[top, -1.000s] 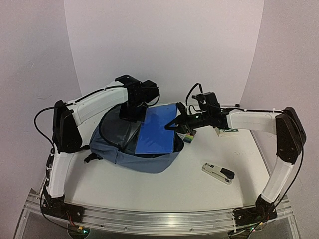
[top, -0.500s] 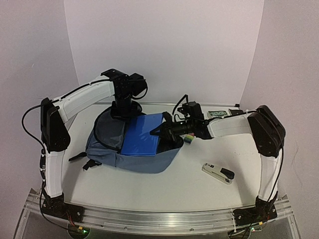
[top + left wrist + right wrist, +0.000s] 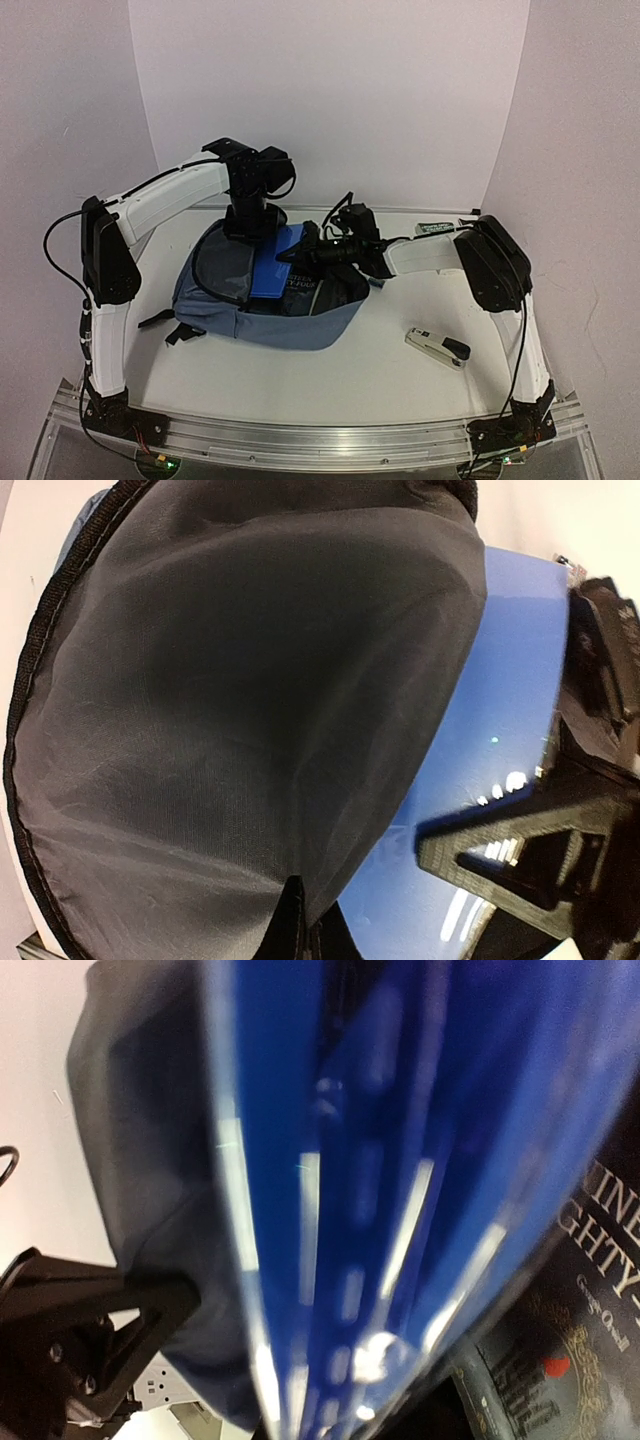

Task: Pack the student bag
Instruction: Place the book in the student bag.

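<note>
The slate-blue student bag [image 3: 250, 325] lies open on the table, left of centre. My left gripper [image 3: 248, 228] is at its far rim, shut on the edge of the dark grey lining flap [image 3: 220, 700], which it holds up; the fingertips [image 3: 305, 930] pinch the fabric. My right gripper [image 3: 300, 256] reaches into the mouth from the right, shut on a blue folder [image 3: 268, 268] that is partly inside the bag. The folder fills the right wrist view [image 3: 330, 1160] and hides those fingers. A dark book [image 3: 560, 1340] lies in the bag beside the folder.
A black and white stapler [image 3: 437, 347] lies at the right front. A small green and white box [image 3: 432, 228] sits at the back right. A small colourful item [image 3: 378, 282] lies by the bag's right edge. The right arm's forearm spans the bag's right side.
My right gripper has moved left and carried the blue folder deeper into the bag, so less of it shows. My left gripper lifted the flap earlier and now holds still.
</note>
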### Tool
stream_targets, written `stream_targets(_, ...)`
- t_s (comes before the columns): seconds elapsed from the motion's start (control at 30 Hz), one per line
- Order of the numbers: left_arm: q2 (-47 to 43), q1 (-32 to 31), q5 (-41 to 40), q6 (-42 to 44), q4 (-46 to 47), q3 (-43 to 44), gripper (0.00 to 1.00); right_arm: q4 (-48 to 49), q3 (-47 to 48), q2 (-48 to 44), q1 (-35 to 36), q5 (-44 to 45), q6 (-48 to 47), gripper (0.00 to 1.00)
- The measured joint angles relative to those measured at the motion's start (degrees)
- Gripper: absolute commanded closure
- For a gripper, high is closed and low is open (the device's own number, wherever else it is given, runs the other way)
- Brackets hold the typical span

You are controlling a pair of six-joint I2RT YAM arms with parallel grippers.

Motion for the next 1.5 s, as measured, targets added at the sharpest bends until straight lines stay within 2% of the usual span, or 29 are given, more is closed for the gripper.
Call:
stream_targets(0.2, 0.0, 0.0, 1.9, 0.2, 0.4, 0.4, 1.00, 0.2, 4.6, 4.3, 1.8, 1.0, 1.4, 0.99)
stream_targets(0.37, 0.1, 0.0, 3.3, 0.2, -0.4, 3.3, 1.00, 0.4, 6.2, 5.9, 3.5, 3.3, 1.4, 0.40)
stream_targets(0.4, 0.1, 0.0, 3.6, 0.1, -0.6, 3.6, 1.00, 0.5, 6.2, 5.9, 3.7, 3.5, 1.4, 0.35)
stream_targets(0.47, 0.1, -0.1, 3.9, 0.1, -0.6, 3.7, 1.00, 0.4, 5.5, 5.6, 3.7, 4.0, 0.3, 0.31)
stream_targets(0.7, 0.1, 0.0, 4.6, 0.2, -0.5, 3.3, 1.00, -3.8, -3.2, 2.0, 0.0, 5.3, -3.5, 0.28)
stream_targets(0.77, 0.1, 0.0, 4.8, 0.2, -0.4, 3.3, 1.00, -5.7, -4.0, 1.2, -0.6, 5.8, -4.6, 0.29)
stream_targets(0.9, 0.1, 0.0, 4.9, 0.2, -0.4, 3.3, 1.00, -9.0, -4.5, -0.6, -0.7, 6.9, -5.8, 0.43)
stream_targets(1.07, 0.1, 0.0, 4.9, 0.2, 0.0, 3.1, 1.00, -11.1, -4.7, -1.3, -0.1, 7.7, -6.4, 0.82)
stream_targets(1.17, 0.1, 0.0, 4.9, 0.2, 0.1, 2.9, 1.00, -12.0, -4.5, -1.3, 0.2, 8.4, -6.0, 0.94)
stream_targets(1.27, 0.1, 0.0, 5.0, 0.2, 0.4, 2.5, 1.00, -12.7, -2.3, -1.1, 0.8, 9.0, -5.4, 1.00)
stream_targets(1.33, 0.1, 0.1, 5.0, 0.1, 1.0, 2.0, 1.00, -12.3, 1.5, 0.3, 1.5, 9.6, -4.6, 0.97)
stream_targets(1.43, 0.0, 0.1, 5.0, 0.0, 2.0, 1.0, 1.00, -11.6, 7.4, 3.0, 3.1, 11.0, -3.7, 0.49)
stream_targets(1.47, 0.0, 0.1, 5.0, 0.0, 2.2, 0.6, 1.00, -11.1, 8.8, 3.9, 3.7, 11.9, -3.8, 0.36)
stream_targets(1.5, 0.0, 0.1, 5.1, 0.0, 2.2, 0.4, 1.00, -10.9, 9.2, 4.3, 4.2, 12.5, -3.9, 0.30)
